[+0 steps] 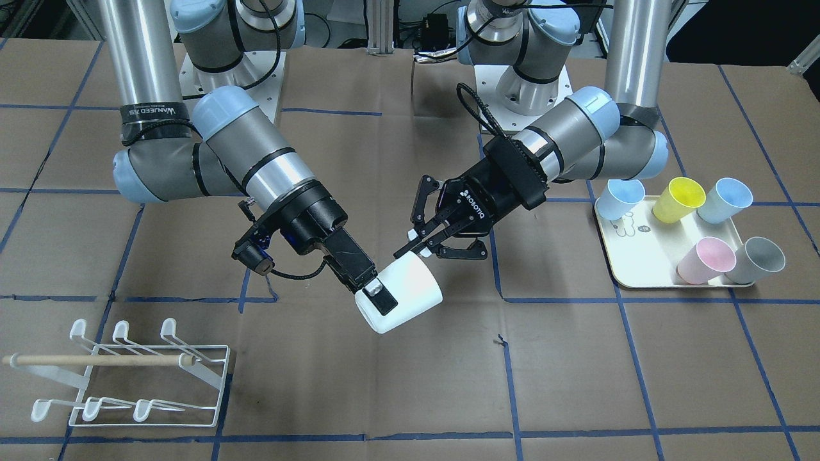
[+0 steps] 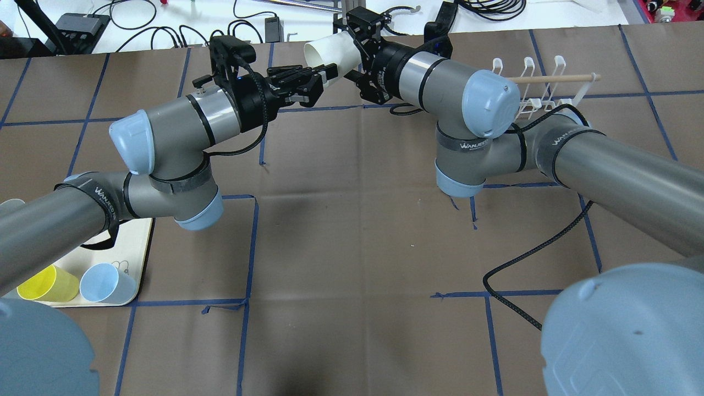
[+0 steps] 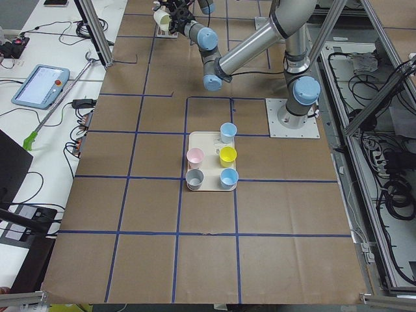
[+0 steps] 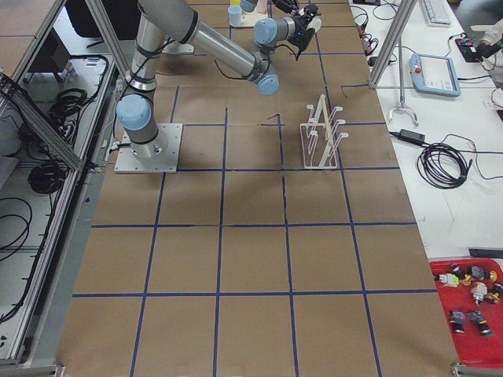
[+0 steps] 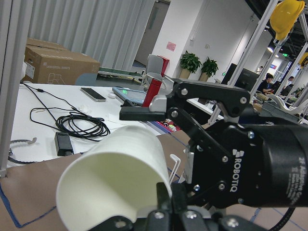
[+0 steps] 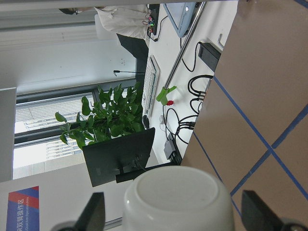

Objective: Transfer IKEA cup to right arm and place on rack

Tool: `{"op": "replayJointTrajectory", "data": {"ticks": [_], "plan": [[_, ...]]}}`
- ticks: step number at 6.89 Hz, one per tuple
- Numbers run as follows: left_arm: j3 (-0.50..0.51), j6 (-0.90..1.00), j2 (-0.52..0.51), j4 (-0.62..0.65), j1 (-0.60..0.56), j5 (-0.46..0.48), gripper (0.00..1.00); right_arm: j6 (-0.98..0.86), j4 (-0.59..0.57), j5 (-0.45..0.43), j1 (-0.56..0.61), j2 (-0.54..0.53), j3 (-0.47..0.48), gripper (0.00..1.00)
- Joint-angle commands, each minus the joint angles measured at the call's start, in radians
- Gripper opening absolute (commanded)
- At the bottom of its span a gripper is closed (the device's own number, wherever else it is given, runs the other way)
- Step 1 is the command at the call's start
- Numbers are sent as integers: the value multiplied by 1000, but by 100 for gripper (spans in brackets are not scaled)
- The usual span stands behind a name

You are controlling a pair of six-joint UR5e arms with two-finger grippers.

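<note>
A white IKEA cup [image 1: 410, 291] hangs tilted in the air over the middle of the table. My right gripper [image 1: 378, 296], narrow and black, is open around its base end; the right wrist view shows the cup's base [image 6: 178, 199] between the two fingers. My left gripper [image 1: 428, 246], with ROBOTIQ lettering, is closed on the cup's rim. The white wire rack [image 1: 147, 384] with its wooden dowel [image 1: 96, 360] stands on the table on the right arm's side, apart from both grippers.
A cream tray [image 1: 631, 262] on the left arm's side holds several cups: pale blue [image 1: 624, 198], yellow [image 1: 682, 198], blue [image 1: 724, 200], pink [image 1: 705, 259] and grey [image 1: 756, 259]. Brown table cover [image 1: 410, 384] with blue tape lines lies between tray and rack.
</note>
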Motion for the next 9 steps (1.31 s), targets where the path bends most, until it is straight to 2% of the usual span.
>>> {"op": "replayJointTrajectory", "data": {"ticks": [1, 2, 3, 5, 6, 7, 8, 9], "plan": [[1, -2, 0, -2, 0, 2, 4, 0, 0, 1, 13, 13, -9, 99], [1, 0, 0, -2, 0, 3, 4, 0, 0, -1, 13, 13, -9, 92], [2, -2, 4, -14, -2, 6, 4, -2, 0, -1, 13, 15, -8, 77], [4, -2, 4, -16, -2, 8, 4, -4, 0, 1, 13, 15, -9, 69], [8, -2, 4, -17, -3, 8, 8, 0, 0, 2, 13, 13, -12, 59], [16, -2, 2, -20, -3, 9, 23, 1, 0, 2, 13, 13, -15, 59], [21, -2, 2, -25, -2, 11, 53, 1, 0, 2, 13, 13, -15, 59], [21, -2, 2, -24, -2, 11, 73, 1, 0, 2, 13, 13, -15, 59]]}}
